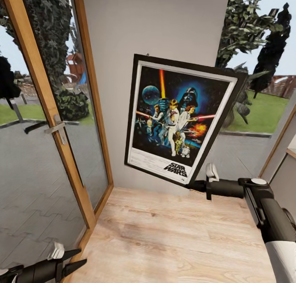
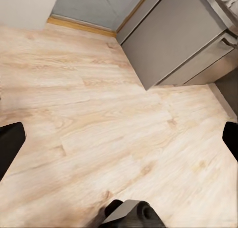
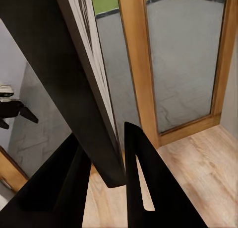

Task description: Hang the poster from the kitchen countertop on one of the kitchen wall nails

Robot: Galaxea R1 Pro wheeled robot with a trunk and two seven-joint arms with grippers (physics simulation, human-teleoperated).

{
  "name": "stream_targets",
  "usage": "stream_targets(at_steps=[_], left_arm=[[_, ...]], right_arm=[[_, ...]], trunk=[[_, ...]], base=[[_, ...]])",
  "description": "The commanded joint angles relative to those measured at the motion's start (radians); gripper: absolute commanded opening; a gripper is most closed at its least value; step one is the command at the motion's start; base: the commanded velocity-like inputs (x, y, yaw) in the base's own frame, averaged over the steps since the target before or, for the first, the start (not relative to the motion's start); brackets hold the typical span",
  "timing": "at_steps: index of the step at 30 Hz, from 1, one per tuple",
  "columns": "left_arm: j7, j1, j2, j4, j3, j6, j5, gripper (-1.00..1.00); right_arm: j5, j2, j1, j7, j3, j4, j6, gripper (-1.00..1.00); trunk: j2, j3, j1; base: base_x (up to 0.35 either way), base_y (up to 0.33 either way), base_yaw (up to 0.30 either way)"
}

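The grey wall (image 1: 164,24) stands straight ahead, with a wood-framed glass door (image 1: 53,123) on the left and pale plank flooring (image 1: 172,238) below. In the left wrist view a grey cabinet (image 2: 173,39) stands on the same flooring; its doors are shut (contents cannot be told).

The poster (image 1: 181,118) is held up in front of the wall, tilted so its top leans to the right, artwork facing the camera and the "STAR WARS" logo near its lower edge. Whether it touches the wall cannot be told.

The right gripper (image 1: 196,186) pinches the poster at its lower right corner; in the right wrist view its two dark fingers (image 3: 144,183) lie one on each side of the black frame edge (image 3: 74,89), pressed against it.

The left gripper (image 1: 72,261) hangs low over the floor near the door, well apart from the poster, its fingers spread with nothing between them.
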Motion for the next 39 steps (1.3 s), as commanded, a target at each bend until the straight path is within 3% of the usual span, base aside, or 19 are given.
stream_targets(at_steps=[1, 6, 11, 14, 19, 35, 36, 37, 39], left_arm=[[-0.004, -0.001, 0.000, -0.002, 0.000, 0.014, -0.012, 1.00], [-0.004, -0.001, 0.000, -0.003, 0.000, 0.022, -0.073, 1.00], [-0.004, -0.001, 0.005, 0.029, 0.010, 0.018, -0.099, 1.00], [-0.005, -0.001, 0.014, 0.093, 0.011, 0.011, -0.101, 1.00], [-0.005, -0.001, 0.017, 0.118, 0.011, 0.005, -0.102, 1.00], [-0.005, -0.001, 0.018, 0.121, 0.011, 0.004, -0.102, 1.00], [-0.005, -0.001, 0.018, 0.121, 0.011, 0.005, -0.102, 1.00], [-0.005, -0.001, 0.018, 0.121, 0.011, 0.004, -0.102, 1.00], [-0.005, -0.001, 0.018, 0.121, 0.011, 0.004, -0.102, 1.00]], right_arm=[[0.008, 0.000, -0.010, 0.007, 0.005, -0.001, 0.018, -1.00], [0.017, -0.001, -0.052, 0.007, 0.049, 0.000, 0.036, -1.00], [0.050, -0.002, -0.108, 0.010, 0.071, 0.001, 0.093, -1.00], [0.066, -0.002, -0.132, 0.011, 0.100, 0.005, 0.103, -1.00], [0.119, 0.000, -0.162, 0.008, 0.119, 0.018, 0.111, -1.00], [0.132, 0.004, -0.211, 0.009, 0.125, 0.093, 0.113, -1.00], [0.132, 0.004, -0.214, 0.010, 0.133, 0.096, 0.114, -1.00], [0.132, 0.004, -0.226, 0.010, 0.184, 0.100, 0.114, -1.00], [0.132, 0.004, -0.228, 0.011, 0.194, 0.101, 0.114, -1.00]], trunk=[[-0.002, -0.002, 0.001], [-0.002, -0.002, 0.001], [-0.002, -0.002, 0.001], [-0.002, -0.002, 0.001], [-0.002, -0.002, 0.001], [-0.002, -0.002, 0.001], [-0.002, -0.002, 0.001], [-0.002, -0.002, 0.001], [-0.002, -0.002, 0.001]], base=[[0.000, 0.000, 0.000], [0.000, 0.000, 0.000], [0.000, 0.000, 0.000], [0.000, 0.000, 0.000], [0.000, 0.000, 0.000], [0.000, 0.000, 0.000], [0.000, 0.000, 0.000], [0.000, 0.000, 0.000], [0.000, 0.000, 0.000]])
